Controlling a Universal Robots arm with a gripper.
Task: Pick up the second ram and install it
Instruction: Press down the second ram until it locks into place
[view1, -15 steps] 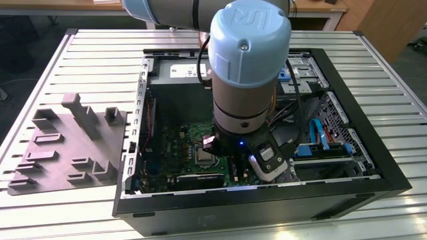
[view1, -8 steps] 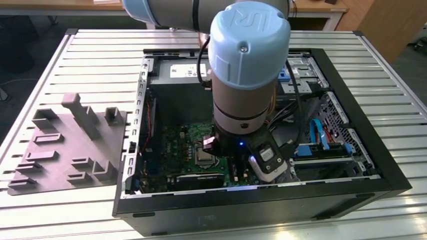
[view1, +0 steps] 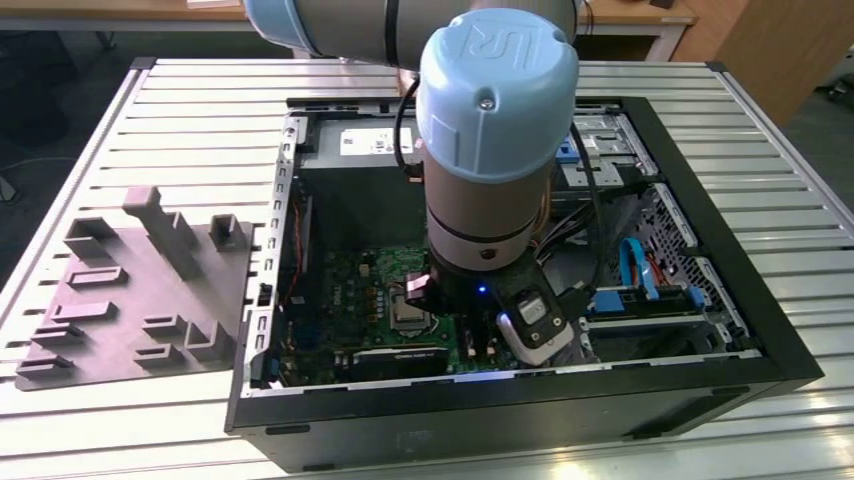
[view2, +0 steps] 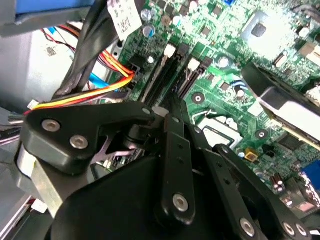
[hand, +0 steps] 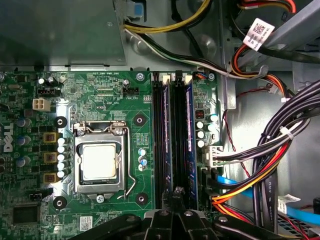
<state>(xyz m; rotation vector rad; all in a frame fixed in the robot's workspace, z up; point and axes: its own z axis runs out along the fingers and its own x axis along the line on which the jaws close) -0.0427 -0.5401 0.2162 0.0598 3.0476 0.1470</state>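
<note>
The second ram (hand: 189, 125), a thin dark blue-green stick with a row of chips, stood on edge in a long black slot of the green motherboard (hand: 100, 95) in the first wrist view. A like stick (hand: 167, 125) sat in a neighbouring slot just beside it, with one bare slot between them. The gripper (hand: 177, 193) hovered over one end of the slots. Its matte black fingers (view2: 176, 145) were drawn together to a point with nothing seen between them.

A square metal processor socket (hand: 100, 162) lay on the far side of the slots. Bundled red, yellow and black cables (hand: 250, 187) crowded the ram's other side.

In the exterior view, the arm's pale blue joint (view1: 497, 90) hung over the open black computer case (view1: 747, 330). At the case's nine o'clock, a grey blocky fixture (view1: 134, 290) rested on the ribbed metal table (view1: 80, 170).
</note>
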